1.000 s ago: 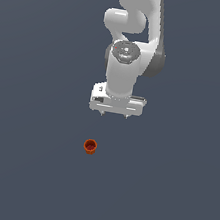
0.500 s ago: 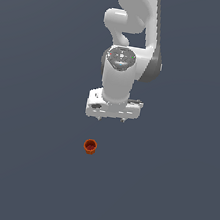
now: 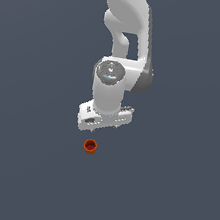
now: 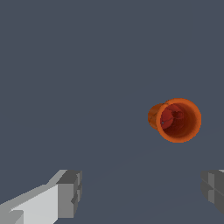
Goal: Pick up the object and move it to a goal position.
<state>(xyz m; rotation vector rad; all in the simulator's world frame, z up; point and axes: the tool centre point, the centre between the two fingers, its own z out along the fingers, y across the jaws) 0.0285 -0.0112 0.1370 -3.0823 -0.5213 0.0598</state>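
The object, a tiny orange-red tapered cup (image 3: 90, 146), stands upright on the dark grey floor, its hollow facing up. It also shows in the wrist view (image 4: 176, 119), with its dark red inside visible. My white gripper (image 3: 103, 127) hangs above and slightly behind the cup, apart from it. The jaws are wide open and empty. In the wrist view one grey fingertip (image 4: 70, 194) shows on one side and the other at the opposite edge, with the cup ahead of the gap between them.
A plain dark grey floor (image 3: 169, 193) spreads all around the cup. The white arm (image 3: 126, 28) rises above the gripper toward the top of the exterior view.
The gripper has come lower and toward the exterior view's left, closer to the cup, and has turned a little about its axis. The cup has not moved.
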